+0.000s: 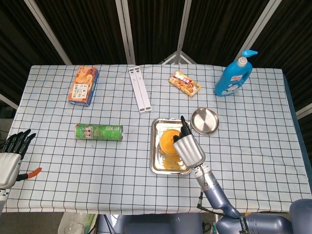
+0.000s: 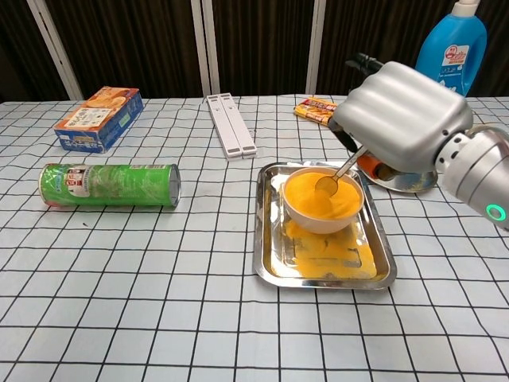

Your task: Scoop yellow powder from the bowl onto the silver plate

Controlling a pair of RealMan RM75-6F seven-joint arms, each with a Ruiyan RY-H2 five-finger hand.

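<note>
right hand (image 2: 402, 115): clamped on the spoon (image 2: 337, 174)
left hand (image 1: 10, 156): far off, empty, fingers apart
spoon: handle slants up into the hand, tip down-left in the powder
bowl (image 2: 322, 199): just below-left of the hand, in the tray (image 2: 324, 275)
plate (image 1: 205, 121): just beyond the hand
step: loading, I'd say
next: lift level, swing to plate

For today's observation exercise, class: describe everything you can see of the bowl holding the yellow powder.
The bowl is small, round and pale, with smooth walls that look like ceramic or plastic. It stands upright inside the rectangular steel tray, toward the tray's far end, and is nearly full of yellow powder. Spilled powder lies on the tray floor just in front of it. A metal spoon, held by the right hand, dips into the powder. In the head view that hand hides part of the bowl.
</note>
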